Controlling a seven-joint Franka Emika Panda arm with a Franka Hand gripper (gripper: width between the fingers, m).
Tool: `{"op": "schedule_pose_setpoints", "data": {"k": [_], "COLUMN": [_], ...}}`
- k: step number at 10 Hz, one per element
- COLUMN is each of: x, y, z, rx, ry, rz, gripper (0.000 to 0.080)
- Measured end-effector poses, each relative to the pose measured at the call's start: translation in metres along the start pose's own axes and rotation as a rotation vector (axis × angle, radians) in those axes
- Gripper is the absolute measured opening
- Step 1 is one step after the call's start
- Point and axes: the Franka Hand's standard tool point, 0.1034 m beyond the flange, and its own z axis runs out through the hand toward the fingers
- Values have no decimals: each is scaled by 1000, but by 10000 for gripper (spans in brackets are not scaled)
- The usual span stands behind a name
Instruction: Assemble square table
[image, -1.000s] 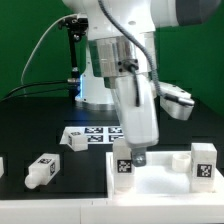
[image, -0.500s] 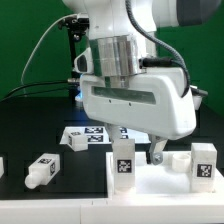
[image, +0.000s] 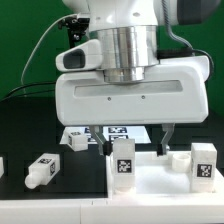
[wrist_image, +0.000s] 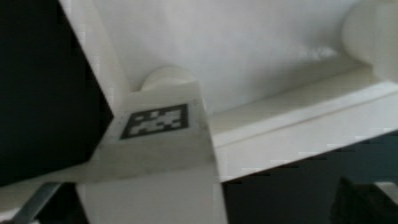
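The square table's white slab (image: 152, 186) lies at the front of the exterior view's right. One white tagged leg (image: 124, 160) stands upright on its near left corner. A second tagged leg (image: 204, 163) stands at its right, with a short white stub (image: 180, 157) between them. My gripper (image: 134, 142) hangs just above and behind the left leg, open, with its dark fingers (image: 165, 138) spread wide on either side. In the wrist view the tagged leg (wrist_image: 157, 125) lies between the fingers (wrist_image: 43, 204) without touching them, over the slab (wrist_image: 267, 70). The gripper (wrist_image: 205, 206) holds nothing.
A loose tagged leg (image: 42, 170) lies on the black table at the exterior view's left, with another part (image: 2, 165) at the left edge. The marker board (image: 112, 133) and a white tagged block (image: 77, 139) lie behind the slab. The robot base stands behind.
The hand has turned about its vertical axis, from edge-on to broadside toward the exterior camera. Its open fingers now straddle the left leg. The legs and slab have not moved.
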Motion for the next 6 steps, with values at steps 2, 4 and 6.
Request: {"op": "schedule_pose_setpoints", "data": {"k": [2, 4, 6], "x": [0, 0, 2], "y": [0, 2, 7], "z": [0, 1, 2], "rx": [1, -2, -13], "ry": [-2, -1, 33], "rz": [54, 153, 426], "gripper": [553, 417, 304]}}
